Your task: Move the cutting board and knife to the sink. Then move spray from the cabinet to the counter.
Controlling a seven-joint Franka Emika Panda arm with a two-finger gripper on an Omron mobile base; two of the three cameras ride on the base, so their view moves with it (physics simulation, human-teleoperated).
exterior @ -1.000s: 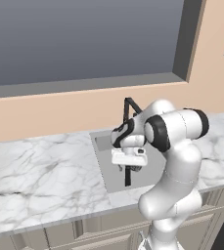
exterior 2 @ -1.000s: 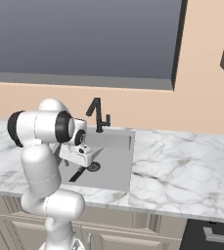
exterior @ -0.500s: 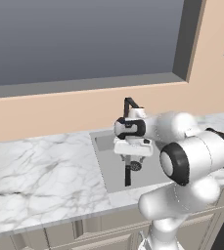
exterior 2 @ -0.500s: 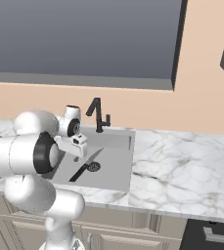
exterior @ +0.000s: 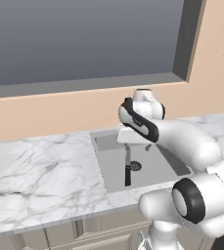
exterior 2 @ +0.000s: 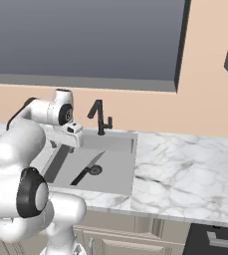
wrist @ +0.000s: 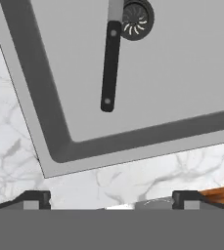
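Knife (wrist: 110, 68) flat in sink (wrist: 182, 73), gripper (wrist: 111, 199) open above.

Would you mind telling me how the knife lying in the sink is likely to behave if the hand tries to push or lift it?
The knife looks long, slim and stiff, so it should keep its shape. Lying flat on the smooth grey sink floor, it would probably slide or spin rather than roll. Its low profile likely makes it awkward to pinch.

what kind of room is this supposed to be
A kitchen, rendered rather than real. A sink with a black faucet is set into a white marble counter over cream panelled cabinets, and a knife lies in the basin beside the drain.
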